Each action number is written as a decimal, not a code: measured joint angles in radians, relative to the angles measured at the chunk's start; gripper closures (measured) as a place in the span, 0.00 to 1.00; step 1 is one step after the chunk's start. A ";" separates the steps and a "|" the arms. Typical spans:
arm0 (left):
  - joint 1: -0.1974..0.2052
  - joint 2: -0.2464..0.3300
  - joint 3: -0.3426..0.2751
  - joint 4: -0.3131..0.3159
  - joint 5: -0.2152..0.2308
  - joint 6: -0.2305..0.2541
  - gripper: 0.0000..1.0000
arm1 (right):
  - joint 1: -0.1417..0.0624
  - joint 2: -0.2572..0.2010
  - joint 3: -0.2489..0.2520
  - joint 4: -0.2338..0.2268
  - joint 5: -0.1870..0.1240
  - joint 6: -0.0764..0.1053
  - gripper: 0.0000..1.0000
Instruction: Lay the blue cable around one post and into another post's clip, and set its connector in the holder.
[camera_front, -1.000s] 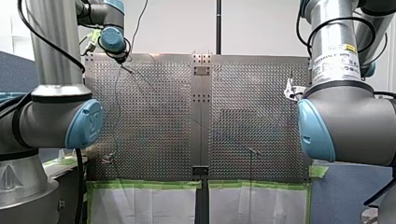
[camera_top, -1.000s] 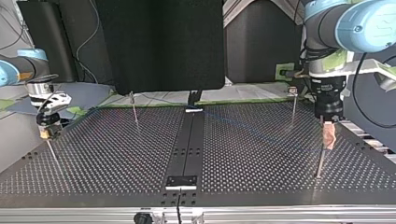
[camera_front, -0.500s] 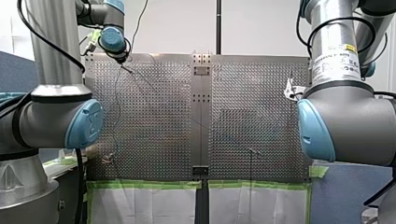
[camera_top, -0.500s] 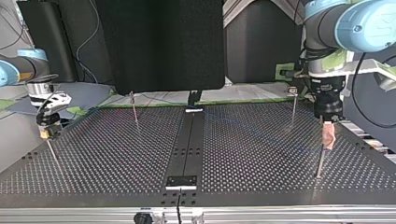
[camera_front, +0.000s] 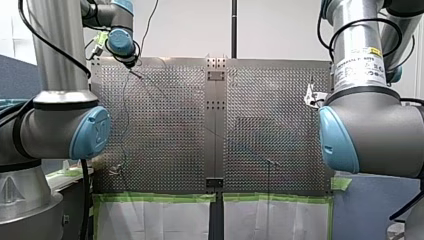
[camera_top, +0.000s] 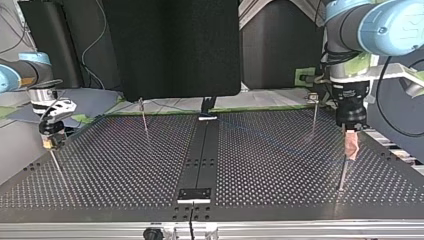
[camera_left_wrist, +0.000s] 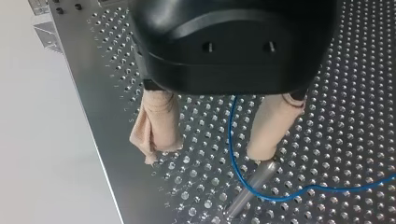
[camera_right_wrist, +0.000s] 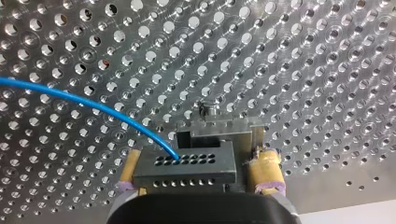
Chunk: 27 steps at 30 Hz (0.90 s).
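Note:
The blue cable runs between the beige-padded fingers of my left gripper, which is open, and bends around a metal post just ahead of one fingertip. At its other end the cable enters a black connector resting against a metal holder. My right gripper is open, with its yellow-padded fingers standing on either side of the connector. In the top view my left gripper hangs by the right-hand post and my right gripper at the left edge.
Two more thin posts stand toward the far side of the perforated table. A black centre strip divides the table. Green tape lines the near edge in the front view.

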 joint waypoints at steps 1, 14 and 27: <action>0.000 0.000 0.000 0.000 0.000 -0.001 0.00 | 0.000 0.000 0.000 0.000 0.000 0.000 0.00; -0.012 0.011 -0.029 -0.018 0.008 -0.042 0.00 | 0.000 0.000 0.000 0.000 0.000 0.000 0.00; -0.111 0.098 -0.145 0.066 0.100 -0.154 0.00 | 0.000 0.000 0.000 0.000 0.000 0.000 0.00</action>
